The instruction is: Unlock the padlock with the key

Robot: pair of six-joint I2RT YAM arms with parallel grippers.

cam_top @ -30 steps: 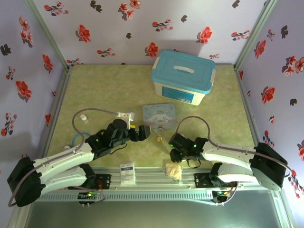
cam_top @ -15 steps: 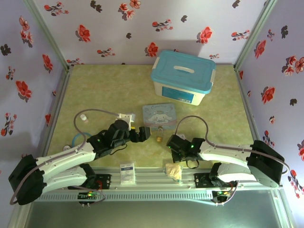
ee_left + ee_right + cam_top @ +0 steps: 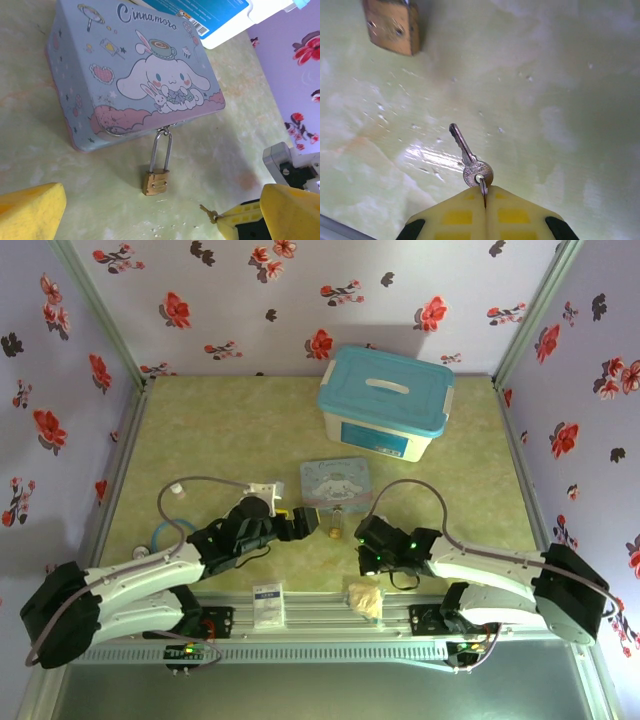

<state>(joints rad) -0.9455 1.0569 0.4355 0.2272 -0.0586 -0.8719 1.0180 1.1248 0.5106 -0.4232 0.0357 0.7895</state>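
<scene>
Green table (image 3: 200, 430): left gripper (image 3: 165, 212) is spread wide above the padlock (image 3: 156, 182); right gripper (image 3: 485, 200) pinches the key (image 3: 467, 155) nearby.

The blue cartoon tin (image 3: 150, 65) reads "Cinnamoro" across its lid.

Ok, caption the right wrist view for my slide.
Right claw grips the key; the padlock lies apart, upper left.

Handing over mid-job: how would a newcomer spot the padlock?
Find the blue-lidded storage box at the back of the table; before it lies a pale blue Cinnamoroll tin. The padlock hangs off the tin's near-edge latch by a long silver shackle. It is brass-gold and blocky, unlike the thin key the right gripper pinches.
</scene>
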